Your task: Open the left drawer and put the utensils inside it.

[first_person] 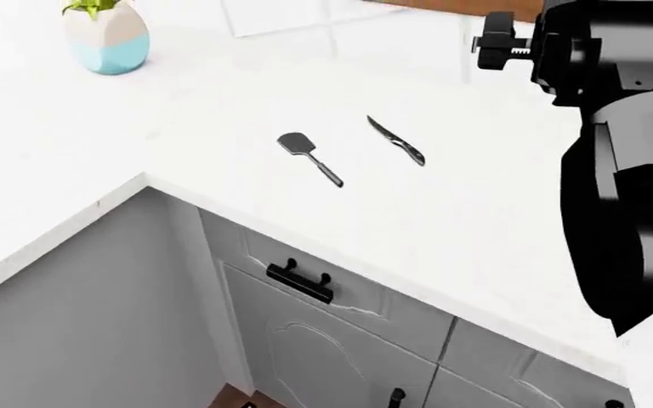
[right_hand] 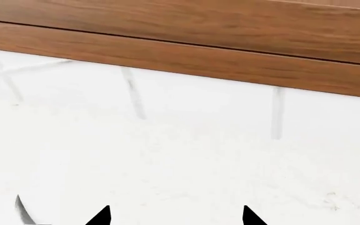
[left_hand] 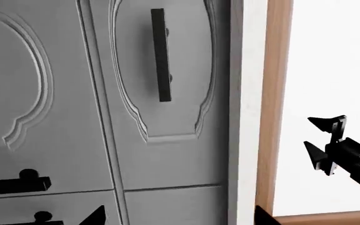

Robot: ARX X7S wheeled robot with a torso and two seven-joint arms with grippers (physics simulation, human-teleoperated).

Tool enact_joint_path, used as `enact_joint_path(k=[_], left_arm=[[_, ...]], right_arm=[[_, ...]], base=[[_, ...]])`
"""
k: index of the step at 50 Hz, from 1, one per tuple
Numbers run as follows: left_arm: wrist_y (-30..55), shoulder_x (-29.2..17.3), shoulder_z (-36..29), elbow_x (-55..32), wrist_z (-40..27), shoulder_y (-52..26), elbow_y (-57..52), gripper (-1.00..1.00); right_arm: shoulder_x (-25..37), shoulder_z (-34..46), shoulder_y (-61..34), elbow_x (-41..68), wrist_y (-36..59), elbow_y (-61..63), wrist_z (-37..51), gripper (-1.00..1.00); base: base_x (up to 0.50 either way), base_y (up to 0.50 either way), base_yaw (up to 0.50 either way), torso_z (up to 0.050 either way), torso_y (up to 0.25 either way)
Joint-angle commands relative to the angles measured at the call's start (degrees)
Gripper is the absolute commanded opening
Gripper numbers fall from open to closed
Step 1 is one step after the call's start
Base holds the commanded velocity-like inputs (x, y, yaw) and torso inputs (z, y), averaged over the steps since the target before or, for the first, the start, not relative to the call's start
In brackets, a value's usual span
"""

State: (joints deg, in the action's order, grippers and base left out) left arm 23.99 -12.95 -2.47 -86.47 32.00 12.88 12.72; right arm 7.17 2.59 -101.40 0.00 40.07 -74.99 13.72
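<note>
Right fingers [right_hand: 108, 216] spread, empty, knife [first_person: 396, 140] blade tip beside them

Right gripper's black fingers [right_hand: 101, 216] cut off at frame bottom; slim silver-bladed knife [right_hand: 21, 208] only partly visible, lower left.

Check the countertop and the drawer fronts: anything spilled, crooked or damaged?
Nothing stands out. The spatula and knife lie flat and apart on the white countertop; the left drawer is shut and sits flush.

Spatula [first_person: 309, 157] left of knife [first_person: 397, 141], on counter [first_person: 474, 221].
</note>
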Motion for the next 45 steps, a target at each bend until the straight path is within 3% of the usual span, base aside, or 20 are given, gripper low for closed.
enact_joint_path(k=[1,12,45], left_arm=[[-0.42,0.05,-0.22,-0.05,0.57,-0.29,1.21,1.0],[-0.54,-0.05,-0.48,-0.19,0.29,-0.29,1.1,1.0],[-1.3,-0.25,-1.08,-0.4,0.76,-0.55,2.24,1.0]], right_arm=[[0.12,0.23,0.39,0.01,-0.15,-0.01,-0.08,1.0],[-0.18,2.59,0.97,-0.71,-0.82,-0.01,0.18,1.0],[-0.32,4.22,1.59,-0.03,-1.32,-0.01,-1.1,1.0]], base=[[0.44,0.24,0.0,0.0,0.0],[0.2,0.11,0.0,0.0,0.001],[0.0,0.0,0.5,0.0,0.0]])
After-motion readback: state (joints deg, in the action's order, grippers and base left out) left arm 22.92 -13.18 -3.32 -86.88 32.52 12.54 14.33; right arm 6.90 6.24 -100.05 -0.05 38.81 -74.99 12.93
